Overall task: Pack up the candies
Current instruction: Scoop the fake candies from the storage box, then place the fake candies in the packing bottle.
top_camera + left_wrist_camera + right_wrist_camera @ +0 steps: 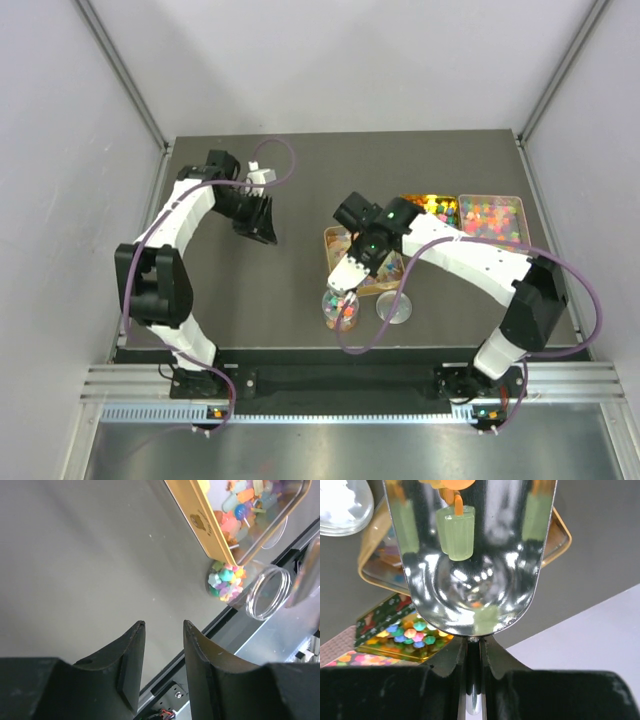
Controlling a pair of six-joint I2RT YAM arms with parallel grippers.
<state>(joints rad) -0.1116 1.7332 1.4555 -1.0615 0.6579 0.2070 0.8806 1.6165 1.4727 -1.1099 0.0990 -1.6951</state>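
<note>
The task was judged partly complete. The clear jar (340,308) stood at lower centre of the top view, near the front edge of the table (270,320). Mixed-colour candies (226,580) filled only its lower part, and the upper part was vacant. The right gripper (473,652) was clamped on the thin handle of the metal scoop (470,580), with the jaws drawn almost together around it. The scoop was angled toward the jar mouth and carried a pale green piece (456,532) on an orange stick and an orange piece. The left gripper (164,630) hung over bare table at upper left of the top view, well apart from the jar. Its fingers were apart with nothing between them. Supply stock was plentiful. The tray (490,197) at right centre of the top view was covered with loose pieces, and the gold tin (200,515) beside the jar also held sweets. The round silver lid (393,307) lay flat just right of the jar, not fitted. Outstanding work, as judged: further scoop loads into the jar, then closure with the lid.
</note>
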